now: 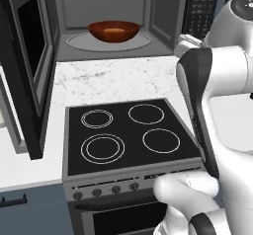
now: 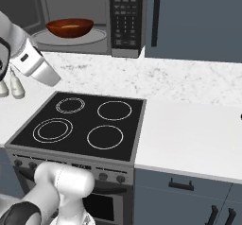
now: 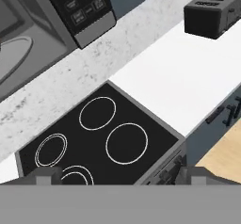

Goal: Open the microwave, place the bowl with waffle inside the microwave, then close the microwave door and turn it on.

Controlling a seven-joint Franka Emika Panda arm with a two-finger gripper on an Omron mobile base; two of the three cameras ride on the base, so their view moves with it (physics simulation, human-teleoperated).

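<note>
The microwave (image 1: 106,17) is mounted on the wall above the stove, and its microwave door (image 1: 29,61) is swung wide open to the left. Inside, the reddish-brown bowl (image 1: 113,30) sits on the glass turntable (image 1: 79,42) with the golden waffle (image 1: 114,31) in it. From the right base view the bowl (image 2: 69,27) sits left of the black keypad (image 2: 125,16). My gripper (image 3: 117,175) is open with nothing between its fingers. It hangs high up toward the stove's front, in front of and below the microwave's opening (image 2: 51,77), clear of the bowl.
The black four-ring stove (image 1: 123,130) lies below the gripper. White counter (image 2: 189,134) stretches to the right, with a dark toaster (image 3: 214,11) on it. A tall dark cabinet (image 2: 194,21) stands right of the microwave.
</note>
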